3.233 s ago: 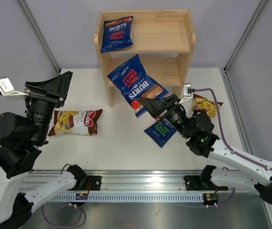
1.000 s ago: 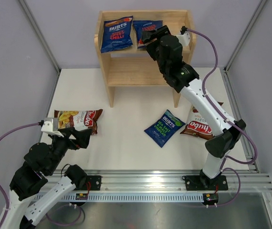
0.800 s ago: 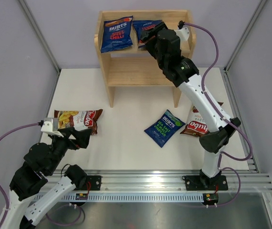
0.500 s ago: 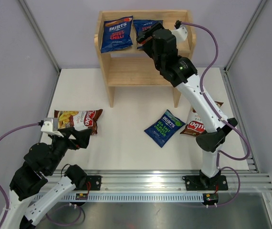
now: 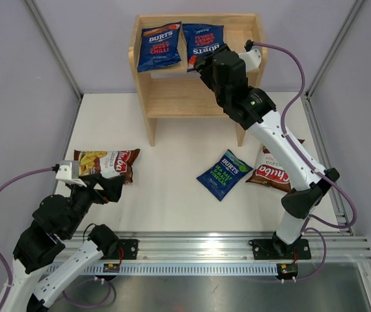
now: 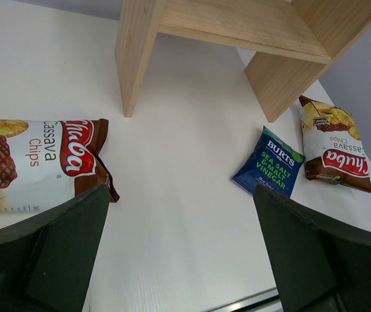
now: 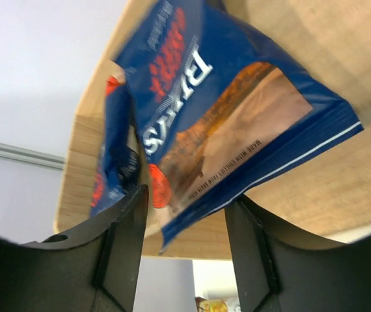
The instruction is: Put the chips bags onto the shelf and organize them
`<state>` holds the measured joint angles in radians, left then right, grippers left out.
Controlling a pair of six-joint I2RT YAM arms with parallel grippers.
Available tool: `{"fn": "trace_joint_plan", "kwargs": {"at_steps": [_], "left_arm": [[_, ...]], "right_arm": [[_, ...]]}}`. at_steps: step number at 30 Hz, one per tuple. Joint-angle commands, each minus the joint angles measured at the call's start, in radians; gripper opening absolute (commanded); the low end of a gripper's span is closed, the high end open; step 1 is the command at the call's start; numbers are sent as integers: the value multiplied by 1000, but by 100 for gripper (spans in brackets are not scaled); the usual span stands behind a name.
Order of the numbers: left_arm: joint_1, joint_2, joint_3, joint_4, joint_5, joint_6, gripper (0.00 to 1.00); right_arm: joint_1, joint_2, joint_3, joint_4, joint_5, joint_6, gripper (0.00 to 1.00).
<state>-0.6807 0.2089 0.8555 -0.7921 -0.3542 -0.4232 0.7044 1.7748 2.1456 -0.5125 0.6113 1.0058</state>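
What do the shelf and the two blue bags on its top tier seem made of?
Light two-tier shelf: unpainted wood, matte; grain lines show. Left dark blue BURTS bag and right dark blue BURTS bag: probably thin plastic film, glossy; creases and sheen show.

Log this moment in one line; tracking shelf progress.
shelf: left BURTS, right BURTS | table: green BURTS, left Chuba, right Chuba | right gripper open at shelf | left gripper open
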Motion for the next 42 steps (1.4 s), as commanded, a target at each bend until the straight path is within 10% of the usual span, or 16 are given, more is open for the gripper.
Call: {"fn": "trace_joint_plan", "kwargs": {"at_steps": [1,12,31,42], "left_arm": [[1,-14,-6,27,-20,-3,97],[1,-20,-9,27,-17,-2,97],[1,-28,-12,30,-11,0,96],[1,-29,-10,33,-11,0,96]], "right_arm": [[12,-31,-85,-40,5,8,56],[14,9,-60,6,-27,37,30],[20,103,62,-1,-85,79,56],[18,-52,-113,120,-84,60,49]]}}
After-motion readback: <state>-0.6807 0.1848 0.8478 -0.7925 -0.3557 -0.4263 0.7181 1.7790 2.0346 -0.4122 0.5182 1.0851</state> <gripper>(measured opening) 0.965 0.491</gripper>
